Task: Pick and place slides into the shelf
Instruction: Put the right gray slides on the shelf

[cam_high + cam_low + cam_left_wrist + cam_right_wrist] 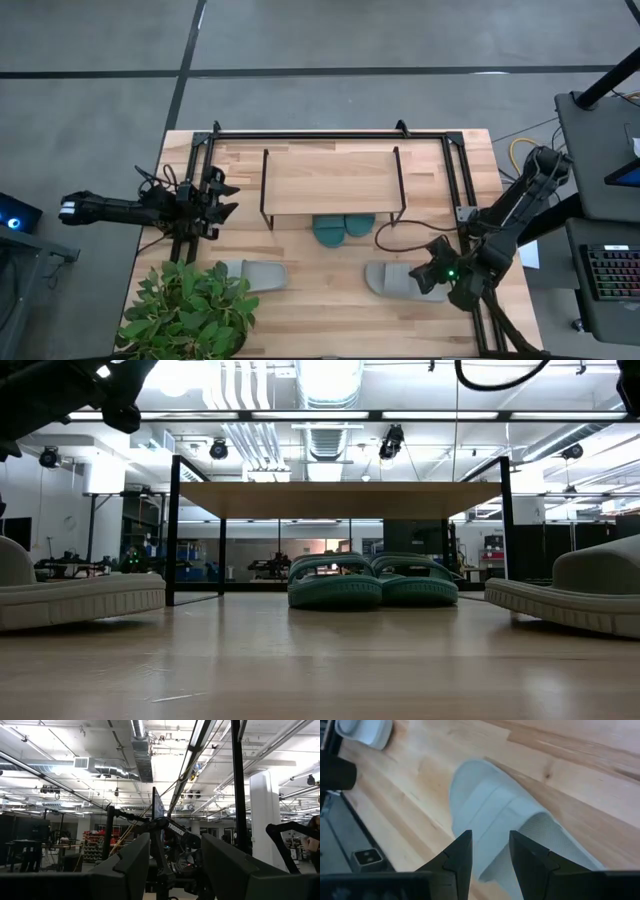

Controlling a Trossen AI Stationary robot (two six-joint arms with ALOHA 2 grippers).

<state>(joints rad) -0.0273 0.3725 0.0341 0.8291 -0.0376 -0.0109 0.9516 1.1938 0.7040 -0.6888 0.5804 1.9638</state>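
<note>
The right claw (pixel 490 851), fingers apart and empty, hovers directly above the strap end of the nearer pale grey foam slide (pixel 495 827), whose long axis runs across the tabletop (pixel 330 320) toward its twin, in front of the shelf (pixel 330 180).

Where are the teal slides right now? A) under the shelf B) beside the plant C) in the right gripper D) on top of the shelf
A: both teal slides sit side by side on the table under the shelf, toes poking out from its front edge.
</note>
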